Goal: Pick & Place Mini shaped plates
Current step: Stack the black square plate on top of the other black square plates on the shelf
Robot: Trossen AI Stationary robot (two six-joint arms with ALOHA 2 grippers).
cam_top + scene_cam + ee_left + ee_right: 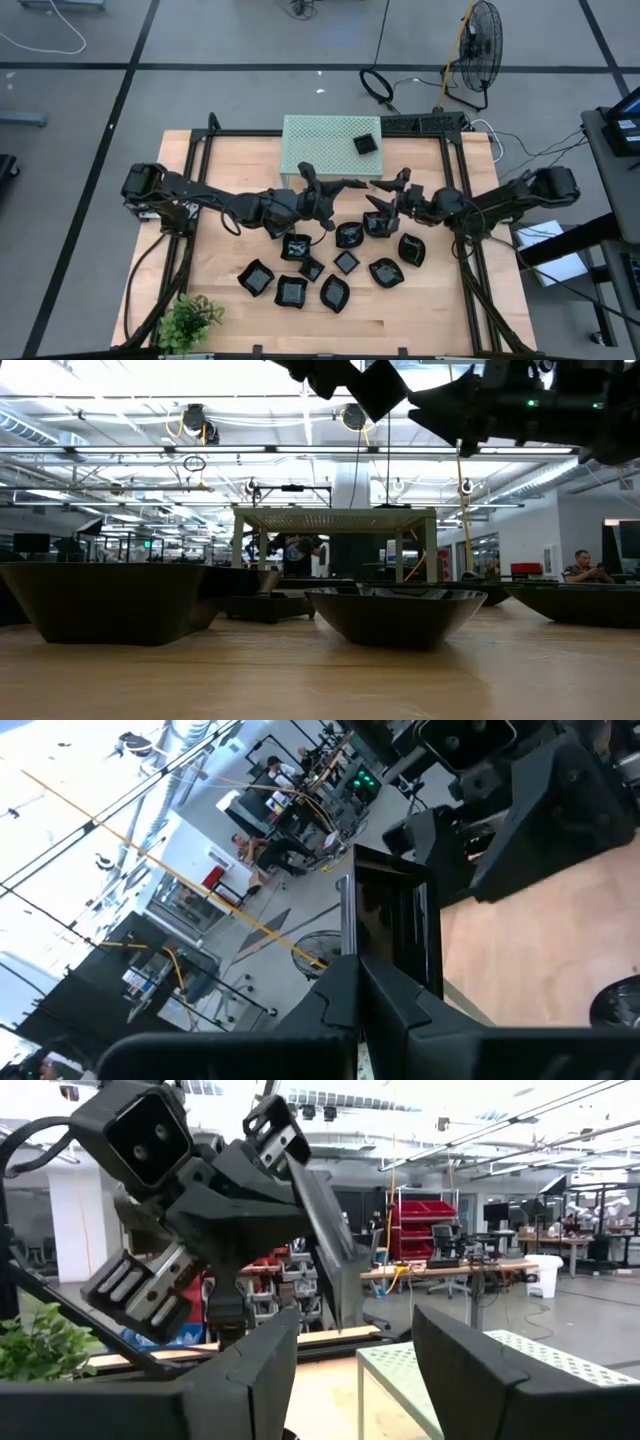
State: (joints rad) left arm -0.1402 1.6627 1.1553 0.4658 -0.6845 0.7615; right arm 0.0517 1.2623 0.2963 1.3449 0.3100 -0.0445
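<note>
Clamped in the left gripper (352, 184) above the table's middle, a black square mini plate (388, 925) is held on edge. Facing it from just beside, the right gripper (380, 186) is seen with its fingers (255, 1370) spread apart and nothing between them. Another square plate (364, 144) lies on the pale green perforated stand (320, 140). About ten remaining black plates (290, 291) are scattered on the wooden table (440, 310), apparently. No legible writing is seen.

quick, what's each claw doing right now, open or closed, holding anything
Left claw: closed on a square black plate, held up in the air above the table.
Right claw: open, holding nothing, facing the left claw.
</note>
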